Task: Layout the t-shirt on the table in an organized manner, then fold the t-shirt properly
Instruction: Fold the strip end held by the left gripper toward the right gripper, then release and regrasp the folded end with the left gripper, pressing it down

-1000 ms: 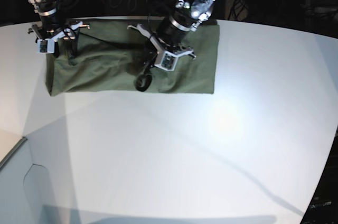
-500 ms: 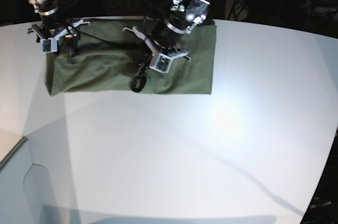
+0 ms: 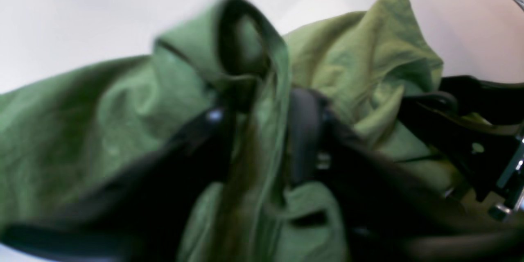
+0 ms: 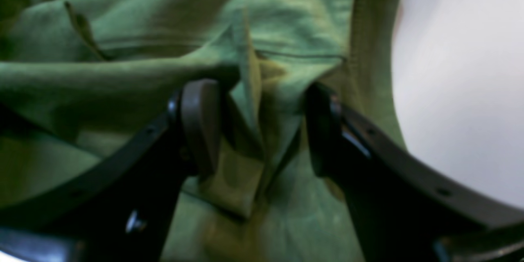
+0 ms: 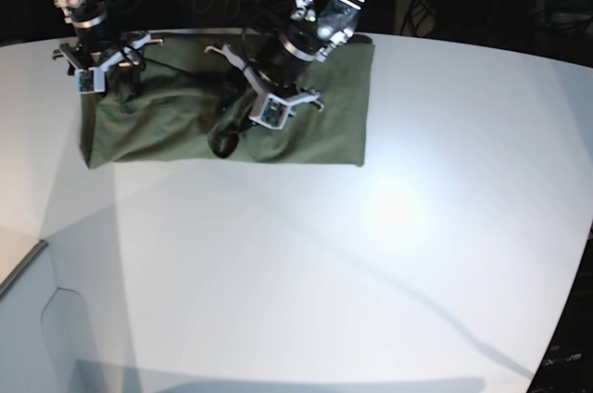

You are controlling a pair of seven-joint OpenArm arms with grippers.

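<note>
T-shirt: folded into a long green band, flat on the white desk along the upper edge of the base view, from upper left to just right of centre. Already halved lengthwise, judging by the straight near edge and squared right end; probably ready for a crosswise fold.

Left pincer: low over the middle of the band, near its lower edge. In its own camera, a raised ridge of cloth between the two dark fingers, with more cloth heaped behind. Blurred, but opening and letting that ridge go. Likely placed mid-band to lift or carry the cloth across.

Right pincer: at the upper left end of the band, near the hem. Parted wide, straddling a small upright pleat without squeezing it; shadowed gaps visible on both sides of the pleat. Probably set there to pin or gather that end while the other arm works.

Risk, as a guess: bunching at centre could spoil the neat layers. Calls for pulling flat before any further fold.
</note>
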